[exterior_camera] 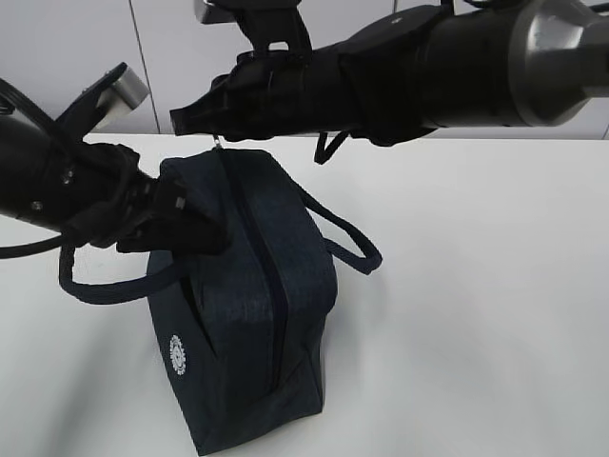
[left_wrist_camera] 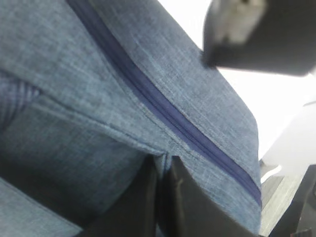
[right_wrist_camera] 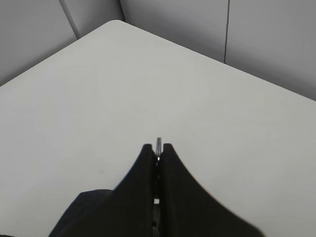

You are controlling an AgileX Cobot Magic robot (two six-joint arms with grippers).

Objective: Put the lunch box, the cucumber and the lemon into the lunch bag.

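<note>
The dark navy lunch bag (exterior_camera: 249,286) stands in the middle of the white table, its top zipper (exterior_camera: 271,276) shut along its whole visible length. My left gripper (exterior_camera: 211,236) is shut on a fold of the bag's fabric on its upper left side; the left wrist view shows the fingers (left_wrist_camera: 162,162) pinching that fold next to the zipper (left_wrist_camera: 163,111). My right gripper (exterior_camera: 190,122) is above the bag's far end, shut on the silver ring pull (exterior_camera: 221,143), which pokes out between the fingertips (right_wrist_camera: 158,143). The lunch box, cucumber and lemon are out of view.
The bag's two loop handles hang out to the left (exterior_camera: 105,286) and right (exterior_camera: 350,238). The white table (exterior_camera: 476,286) runs back to grey wall panels (exterior_camera: 171,38); its far corner shows in the right wrist view (right_wrist_camera: 116,23).
</note>
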